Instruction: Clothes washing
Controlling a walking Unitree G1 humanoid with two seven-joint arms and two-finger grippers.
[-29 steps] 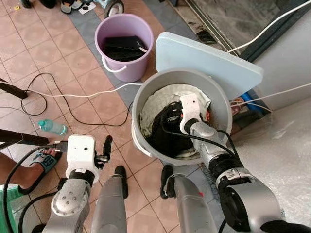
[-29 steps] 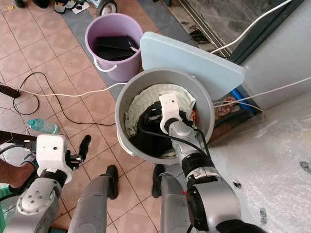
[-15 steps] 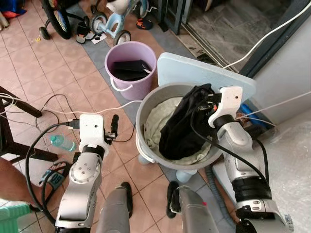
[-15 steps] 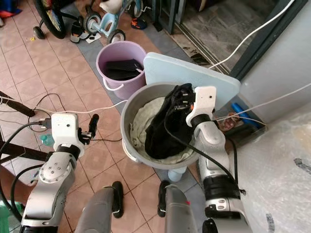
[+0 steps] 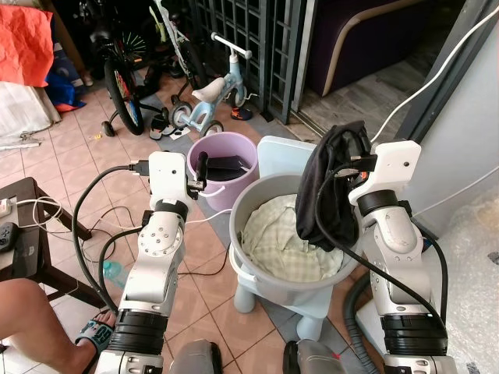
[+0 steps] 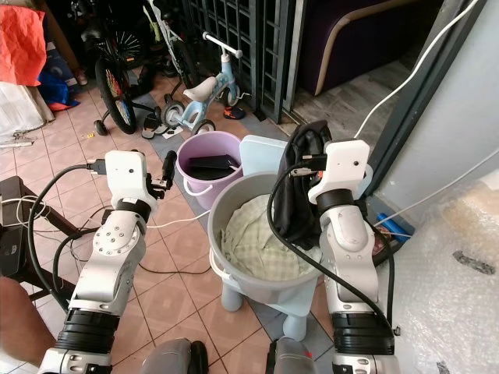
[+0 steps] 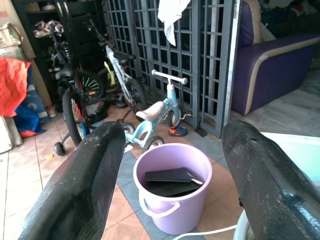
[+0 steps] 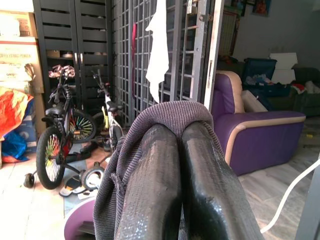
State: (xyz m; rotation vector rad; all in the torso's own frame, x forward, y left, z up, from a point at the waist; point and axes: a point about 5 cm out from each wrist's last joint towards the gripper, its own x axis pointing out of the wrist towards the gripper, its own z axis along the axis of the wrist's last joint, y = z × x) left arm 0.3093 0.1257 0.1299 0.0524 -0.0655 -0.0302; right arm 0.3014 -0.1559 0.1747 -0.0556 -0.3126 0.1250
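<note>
Washer tub centre, on light blue chair before robot; pale cloth inside. Chair's backrest behind tub. Bucket behind-left of tub, just beside it; flat item inside. Dark garment above tub's right rim, draped over right end effector. Left end effector left of tub, near bucket. Balance bike and bicycle further behind, left. Grille gate at back. Person's leg and low surface far left.

Pale cloth partly hidden behind hanging dark garment, purple bucket's dark contents unidentifiable
</note>
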